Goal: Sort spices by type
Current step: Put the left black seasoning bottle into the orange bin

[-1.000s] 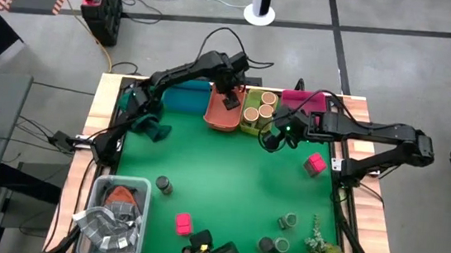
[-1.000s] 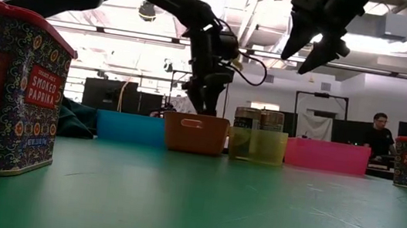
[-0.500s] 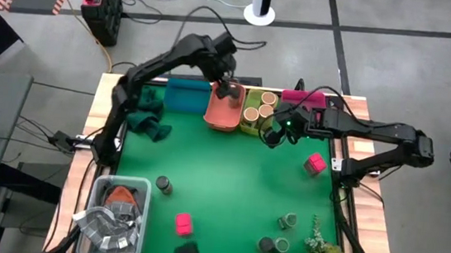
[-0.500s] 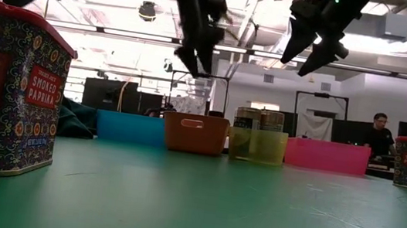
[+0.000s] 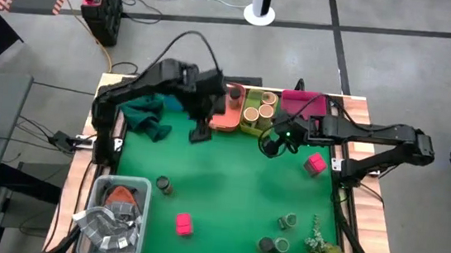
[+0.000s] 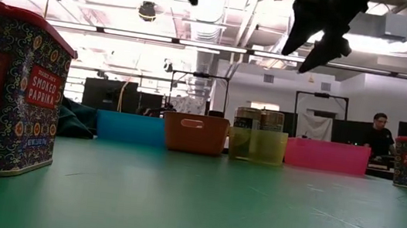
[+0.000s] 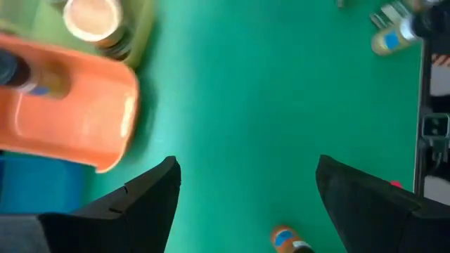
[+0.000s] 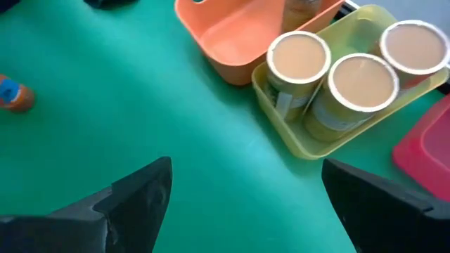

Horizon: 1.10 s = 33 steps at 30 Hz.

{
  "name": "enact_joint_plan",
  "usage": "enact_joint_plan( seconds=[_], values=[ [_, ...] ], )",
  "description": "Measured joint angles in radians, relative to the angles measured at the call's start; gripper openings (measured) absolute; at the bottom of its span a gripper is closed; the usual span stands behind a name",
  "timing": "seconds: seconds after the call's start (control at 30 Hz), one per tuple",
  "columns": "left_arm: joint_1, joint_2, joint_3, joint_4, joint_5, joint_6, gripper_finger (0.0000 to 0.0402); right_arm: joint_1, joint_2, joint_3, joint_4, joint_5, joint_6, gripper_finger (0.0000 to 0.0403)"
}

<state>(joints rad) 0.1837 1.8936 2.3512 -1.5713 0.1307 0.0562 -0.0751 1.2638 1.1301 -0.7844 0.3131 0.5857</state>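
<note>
In the high view both grippers hover open over the green mat. My left gripper is just in front of the orange tray, which holds a dark-lidded jar. My right gripper is in front of the yellow-green tray, where three tan-topped cylinders stand upright. Loose on the mat are a dark-lidded jar, two pink boxes, and green-topped jars near the right front.
A blue tray and a pink tray flank the other two along the far edge. A dark green cloth lies at far left. A clear tub sits at the near left corner, and a plant sprig at near right.
My left gripper has risen out of the orange tray and swung toward the table's near and left side, ending over the bare mat in front of that tray.
</note>
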Motion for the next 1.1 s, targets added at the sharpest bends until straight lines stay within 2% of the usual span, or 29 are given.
enact_joint_plan(
  seconds=[0.27,0.43,0.57,0.67,0.87,0.97,1.1],
  values=[
    [-0.171,-0.031,0.000,0.000,-0.050,-0.102,0.0318,0.042,0.000,0.000,-0.001,0.030,0.091,0.0392],
    [-0.274,-0.031,-0.059,0.000,-0.152,-0.110,0.0318,0.072,0.000,0.000,-0.015,0.056,0.122,0.0392],
    [-0.337,-0.072,-0.224,0.009,-0.181,-0.150,0.0318,0.083,0.000,0.000,-0.078,0.055,0.125,0.0392],
    [-0.378,-0.152,-0.402,0.016,-0.182,-0.202,0.0316,0.089,0.000,0.000,-0.144,0.031,0.125,0.0392],
    [-0.407,-0.323,-0.724,0.105,-0.181,-0.441,0.0305,0.095,0.000,0.000,-0.154,0.026,0.100,0.0392],
    [-0.407,-0.371,-0.805,0.154,-0.145,-0.548,0.0304,0.095,0.000,0.000,-0.098,0.024,0.062,0.0392],
    [-0.399,-0.372,-0.834,0.185,-0.131,-0.621,0.0304,0.100,0.000,0.000,-0.090,-0.050,0.019,0.0392]
  ],
)
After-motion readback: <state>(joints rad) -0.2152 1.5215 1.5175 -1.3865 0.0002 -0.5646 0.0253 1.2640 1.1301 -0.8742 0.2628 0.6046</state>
